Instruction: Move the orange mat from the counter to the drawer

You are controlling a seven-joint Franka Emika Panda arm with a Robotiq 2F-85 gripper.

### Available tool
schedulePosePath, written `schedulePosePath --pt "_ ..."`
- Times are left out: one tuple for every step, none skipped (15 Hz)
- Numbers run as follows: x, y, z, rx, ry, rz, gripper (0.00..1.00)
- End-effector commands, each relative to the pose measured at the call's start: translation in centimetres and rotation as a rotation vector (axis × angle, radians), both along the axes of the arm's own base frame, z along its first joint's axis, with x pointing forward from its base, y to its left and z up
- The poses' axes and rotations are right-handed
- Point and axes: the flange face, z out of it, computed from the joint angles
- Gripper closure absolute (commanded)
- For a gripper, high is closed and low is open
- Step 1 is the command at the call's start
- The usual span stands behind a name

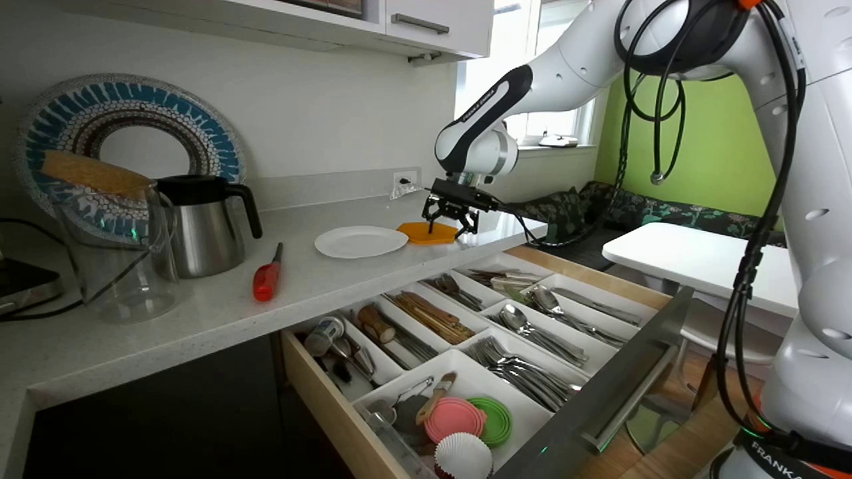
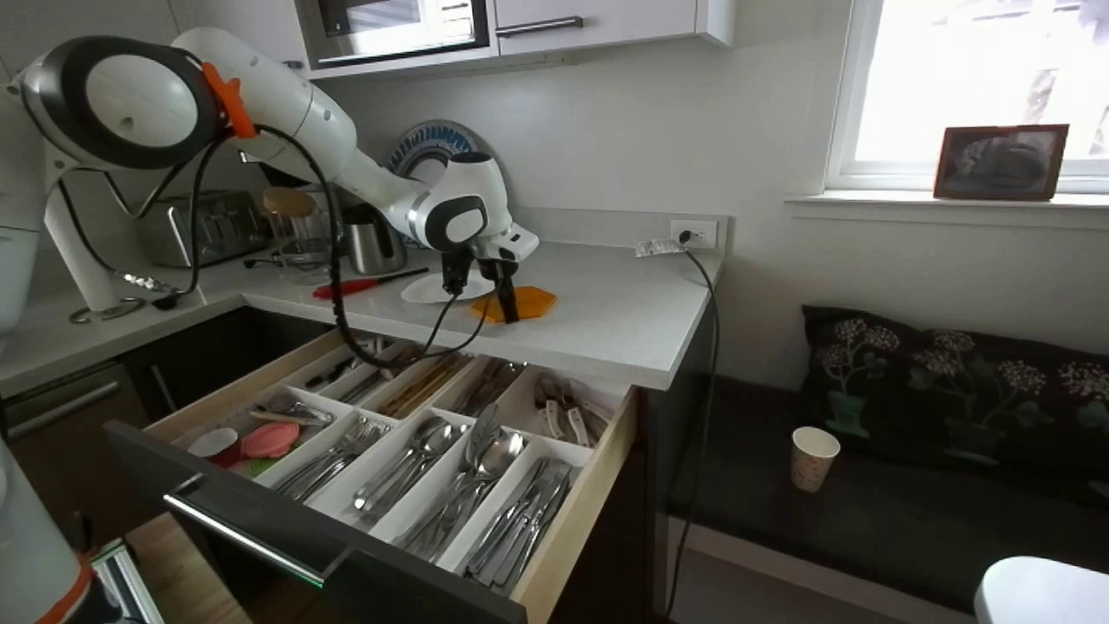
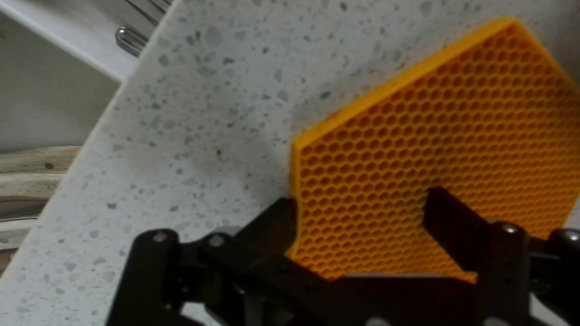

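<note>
Straddling edge of hexagonal orange honeycomb mat [image 3: 453, 136] with Robotiq gripper [image 3: 360, 213], holding fingers [image 3: 455, 226] spread, presumably for edge pinch. Noting speckled countertop [image 2: 619, 299] under mat, white plate [image 1: 361, 241] beside, pulled-out cutlery drawer [image 1: 594, 400] lower, likely awaiting mat.

Behind the drawer [image 2: 592, 494], the pincer [image 3: 362, 201] is covering part of the mat [image 3: 430, 140] in the wrist view, where the right edge is cutting off one side; whether they are touching is not showing. Inside the drawer, wooden handles [image 3: 34, 183] are blurring, the tabletop [image 3: 204, 113] and that view's left edge hiding their ends. An exterior view's bottom edge is cutting off the drawer's cupcake papers [image 1: 464, 456]. Beyond the drawer in an exterior view, the pincer is hiding part of the plate [image 2: 424, 290], and the arm [image 2: 321, 139] part of the platter [image 2: 436, 137].
</note>
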Motion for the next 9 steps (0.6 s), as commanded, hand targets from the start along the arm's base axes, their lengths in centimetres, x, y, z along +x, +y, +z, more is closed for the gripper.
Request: schedulePosePath --pt "0.4 1.2 -1.1 -0.022 0.019 0.009 0.33" --pt "0.5 1.2 -1.0 -0.023 0.017 0.011 0.46" --pt "0.6 1.3 -0.7 -0.023 0.012 0.013 0.53" --pt "0.7 1.5 -0.5 -0.022 0.008 0.016 0.59" --pt "0.8 1.7 -0.3 -0.022 0.004 0.019 0.69" --pt "0.8 2.0 -0.2 -0.022 0.002 0.024 0.78" --pt "0.8 2.1 -0.1 -0.023 0.001 0.027 0.86" --pt "0.9 2.2 0.0 -0.026 -0.002 0.030 0.92" --pt "0.9 2.4 0.1 -0.026 -0.003 0.033 0.98"
